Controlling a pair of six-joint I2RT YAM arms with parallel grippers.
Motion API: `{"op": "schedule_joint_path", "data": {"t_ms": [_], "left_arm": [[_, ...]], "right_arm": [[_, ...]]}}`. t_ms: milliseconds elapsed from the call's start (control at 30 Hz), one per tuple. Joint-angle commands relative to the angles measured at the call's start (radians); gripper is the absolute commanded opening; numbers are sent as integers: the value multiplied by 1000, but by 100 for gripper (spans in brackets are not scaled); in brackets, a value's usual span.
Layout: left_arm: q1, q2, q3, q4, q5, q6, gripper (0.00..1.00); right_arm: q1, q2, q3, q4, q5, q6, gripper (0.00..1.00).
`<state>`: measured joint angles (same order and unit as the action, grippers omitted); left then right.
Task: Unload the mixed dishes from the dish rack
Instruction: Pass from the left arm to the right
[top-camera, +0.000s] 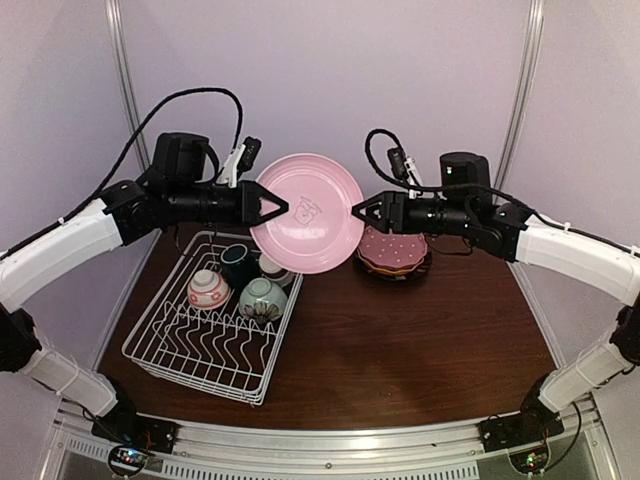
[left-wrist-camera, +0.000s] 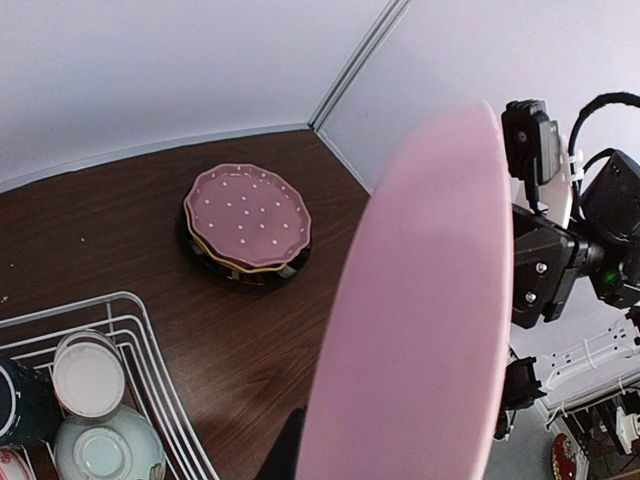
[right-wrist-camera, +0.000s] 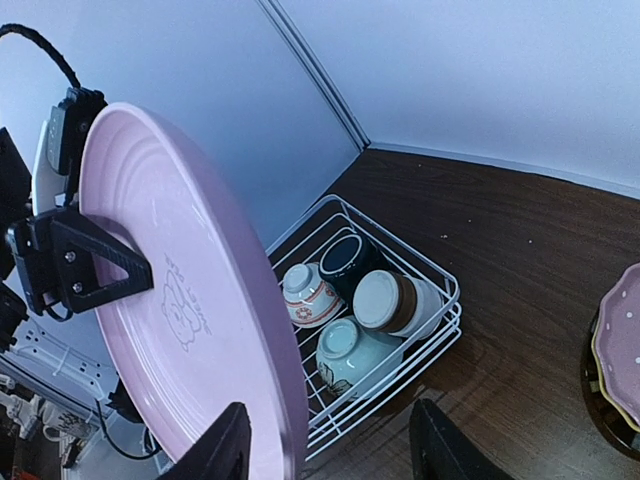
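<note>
A light pink plate (top-camera: 310, 215) hangs on edge in the air above the far end of the white wire dish rack (top-camera: 190, 378). My left gripper (top-camera: 275, 208) is shut on its left rim; one finger (left-wrist-camera: 285, 450) shows beside the plate (left-wrist-camera: 420, 320). My right gripper (top-camera: 360, 212) is open at the plate's right rim, which stands between the spread jaws (right-wrist-camera: 330, 440), close to the left finger (right-wrist-camera: 225, 450). In the rack lie a white-red cup (top-camera: 208, 290), a pale green cup (top-camera: 262, 298), a dark green cup (top-camera: 238, 262) and a beige-brown cup (top-camera: 275, 268).
A stack of plates (top-camera: 393, 250), red-pink dotted on top with yellow and dark brown below, sits on the brown table at the back, right of the rack. The rack's wavy plate slots (top-camera: 215, 345) hold nothing. Walls close in behind and at both sides.
</note>
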<state>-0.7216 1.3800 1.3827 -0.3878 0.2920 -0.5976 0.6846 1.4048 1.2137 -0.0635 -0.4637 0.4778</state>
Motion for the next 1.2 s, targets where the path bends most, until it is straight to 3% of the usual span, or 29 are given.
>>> {"op": "schedule_joint_path", "data": {"t_ms": [0,200,400,500,533,600,633,667,733,833,1167], "left_arm": [[-3,7,-47,141,57,-51,0],[-2,6,-92,211,43,-115,0],[-2,23,-99,227,32,-139,0],[-2,30,-96,223,26,-140,0],[-2,32,-94,215,22,-140,7],[-2,30,-87,184,-5,-129,33],[-2,25,-83,167,-20,-122,58],[-2,22,-77,140,-43,-118,73],[-1,14,-65,99,-85,-101,87],[6,5,-52,59,-117,-80,97],[36,-6,-26,-27,-202,-37,97]], "right_arm": [[10,15,26,-40,66,15,51],[12,23,32,-73,140,20,27],[15,40,55,-116,175,1,22],[15,43,67,-150,212,-11,0],[15,42,70,-158,221,-13,0],[9,36,76,-168,232,-22,0],[2,34,79,-177,240,-25,0],[-9,33,82,-183,243,-23,0],[-46,27,80,-189,235,-18,0],[-113,27,75,-196,213,-7,0],[-317,126,132,-272,225,-57,0]]}}
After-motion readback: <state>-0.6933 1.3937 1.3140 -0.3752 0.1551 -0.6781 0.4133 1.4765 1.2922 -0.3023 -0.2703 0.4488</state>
